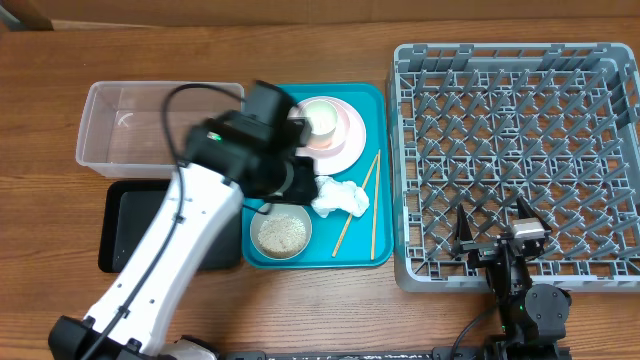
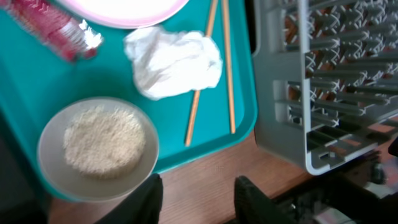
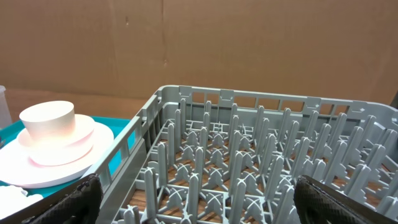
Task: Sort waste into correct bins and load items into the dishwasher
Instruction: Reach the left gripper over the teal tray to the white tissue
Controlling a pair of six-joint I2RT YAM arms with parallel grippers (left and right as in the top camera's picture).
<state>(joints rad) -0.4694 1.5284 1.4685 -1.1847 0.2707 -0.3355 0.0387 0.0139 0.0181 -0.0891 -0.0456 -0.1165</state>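
My left gripper [image 2: 198, 186] hovers open and empty above the teal tray's middle. Near its fingers are the white bowl [image 2: 99, 149] of rice, the crumpled napkin [image 2: 174, 61] and two chopsticks [image 2: 211, 68]. The red wrapper [image 2: 59, 28] lies by the pink plate [image 2: 130, 9]. From overhead, the left arm [image 1: 250, 140] covers the tray's left part, and the cup [image 1: 322, 118] sits on the plate [image 1: 345, 140]. My right gripper [image 1: 495, 232] stands wide open and empty over the front of the grey dishwasher rack [image 1: 520, 120].
The clear tub [image 1: 110, 140] and the black tray [image 1: 125, 230] lie left of the teal tray [image 1: 375, 100]. The rack [image 2: 323, 93] stands close against the teal tray's right side. Bare wooden table runs along the front.
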